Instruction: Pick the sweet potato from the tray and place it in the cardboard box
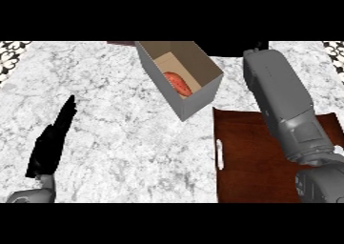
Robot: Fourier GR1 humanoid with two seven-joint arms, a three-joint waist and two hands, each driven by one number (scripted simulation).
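Resting at the view's lower left, the left hand shows edge-on with its fingers straight and released, touching nothing but perhaps the marble counter. Further right stands one cardboard box, top open and tilted, and the single sweet potato already lies inside it against the inner wall, so the placing looks done. As a judgement, the root would handle as stiff and fairly heavy for its size, with a dry skin that is not slippery and not fragile; its thick middle would be the sensible place to take hold. Right of the box lies one dark wooden tray, nothing showing on it. The right forearm reaches across the tray toward the top edge; its hand is hidden there, so I cannot tell how it stands.
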